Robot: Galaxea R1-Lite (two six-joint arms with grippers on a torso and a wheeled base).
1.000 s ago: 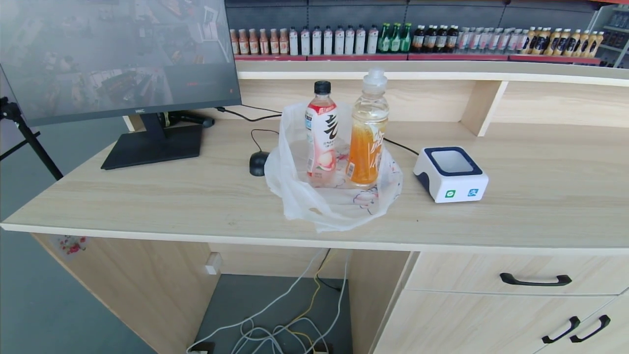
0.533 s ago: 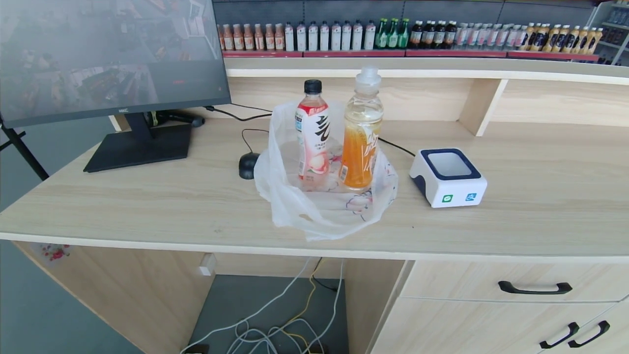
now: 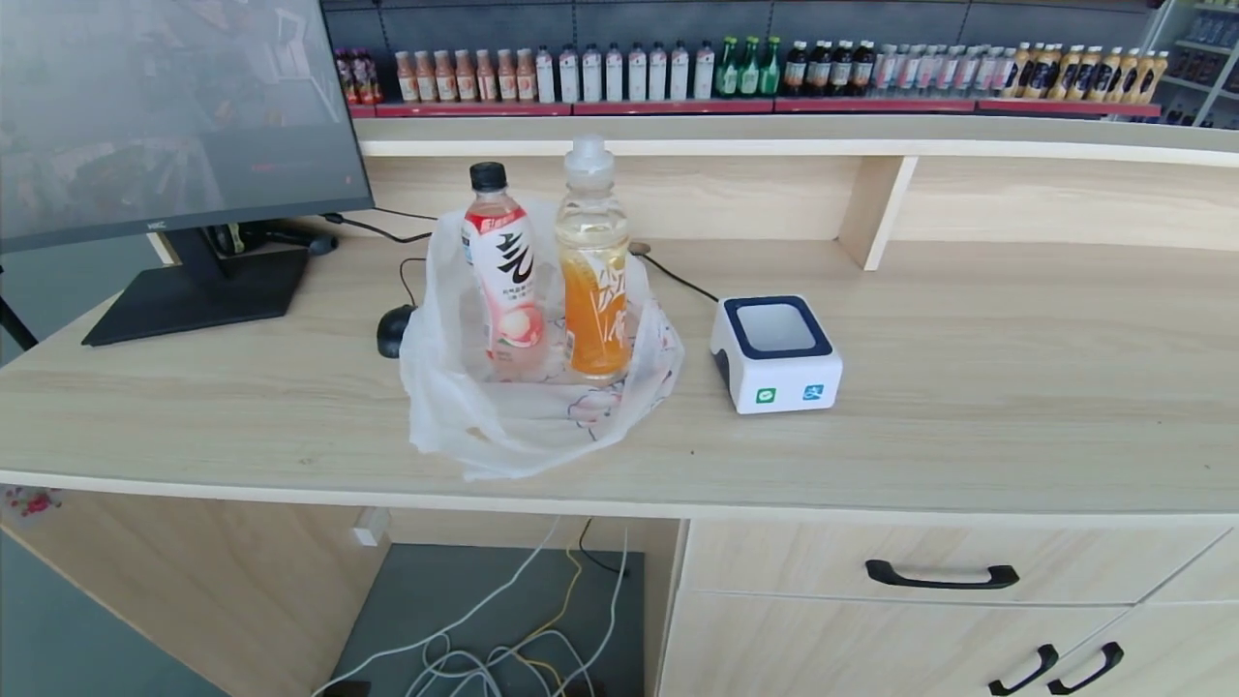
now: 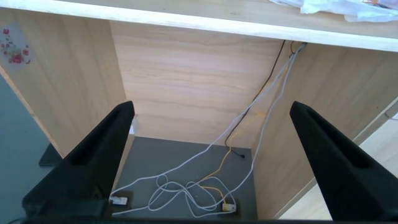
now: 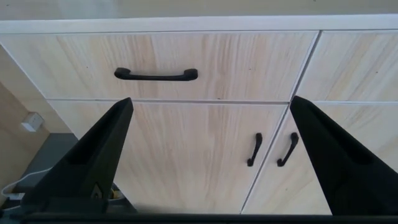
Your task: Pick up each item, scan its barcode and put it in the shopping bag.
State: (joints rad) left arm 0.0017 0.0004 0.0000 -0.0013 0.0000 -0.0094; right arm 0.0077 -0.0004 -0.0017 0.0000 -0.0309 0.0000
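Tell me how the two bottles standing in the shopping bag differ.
The pink bottle has a black cap; the orange bottle has a pale one. The pink bottle is slimmer and shorter; the orange bottle stands taller and wider. Both stand upright, side by side, in the shopping bag.

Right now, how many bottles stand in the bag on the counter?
2. The pink bottle is on the left, the orange bottle beside it on the right, both upright in the bag. No other bottle shows through its thin sides.
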